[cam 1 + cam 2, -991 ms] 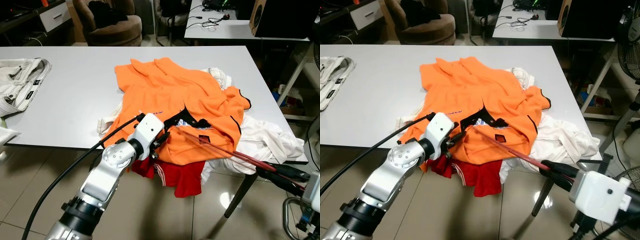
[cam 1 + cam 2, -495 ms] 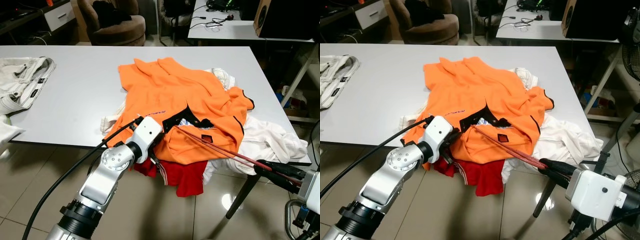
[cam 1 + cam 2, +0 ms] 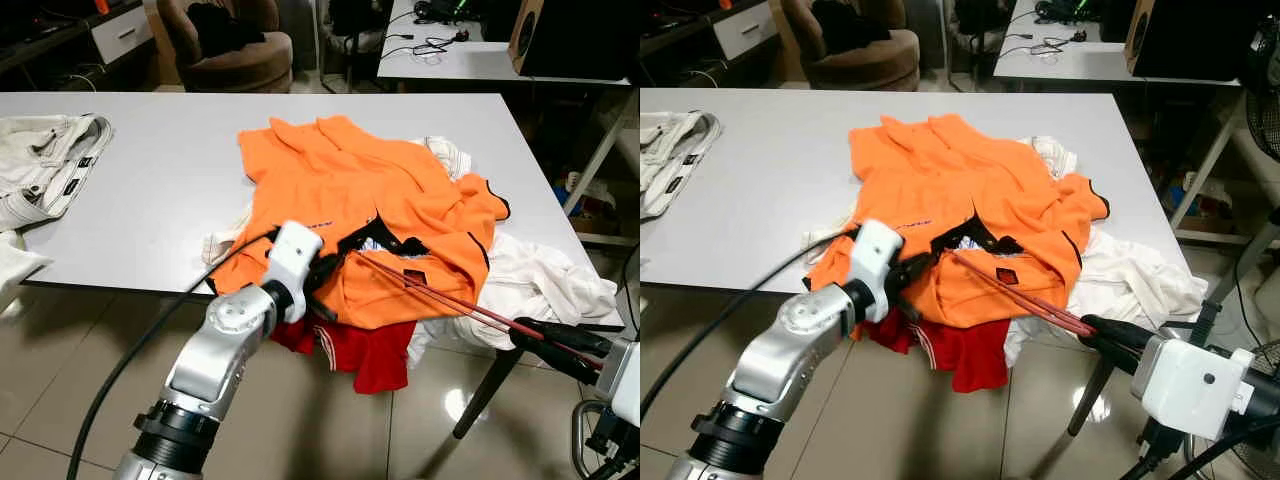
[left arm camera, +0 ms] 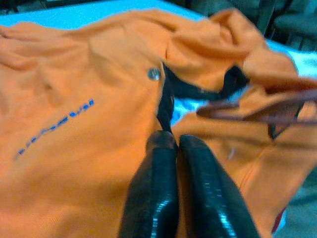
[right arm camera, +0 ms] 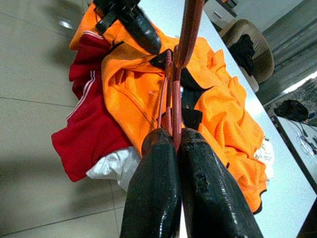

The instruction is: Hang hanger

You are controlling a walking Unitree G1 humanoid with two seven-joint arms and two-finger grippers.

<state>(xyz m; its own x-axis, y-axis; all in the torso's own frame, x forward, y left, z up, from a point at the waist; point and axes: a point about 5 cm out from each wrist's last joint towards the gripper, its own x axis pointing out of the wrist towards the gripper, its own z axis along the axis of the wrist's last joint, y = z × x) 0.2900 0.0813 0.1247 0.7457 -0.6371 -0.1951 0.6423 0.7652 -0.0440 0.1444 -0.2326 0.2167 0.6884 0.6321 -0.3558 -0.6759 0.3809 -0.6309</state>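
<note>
An orange shirt (image 3: pixel 340 180) with a black collar (image 4: pixel 198 89) lies crumpled at the near right of the white table (image 3: pixel 150 180). My left gripper (image 3: pixel 325 272) is at the collar opening. Its fingers (image 4: pixel 163 168) are shut, empty, just by the black placket strip. My right gripper (image 3: pixel 535 335) is low at the right, off the table's front corner, shut on a thin red hanger (image 3: pixel 440 298). The hanger's far end (image 5: pixel 190 29) reaches into the collar opening, close to the left fingertips.
A red garment (image 3: pixel 370 350) hangs over the table's front edge under the orange shirt. White clothes (image 3: pixel 540 280) spill over the right corner. White jeans (image 3: pixel 45 160) lie at the far left. Behind stand a brown armchair (image 3: pixel 230 40) and a second table (image 3: pixel 470 60).
The view has shifted slightly. My left wrist has risen a little toward the collar opening. The right gripper and hanger have held their place.
</note>
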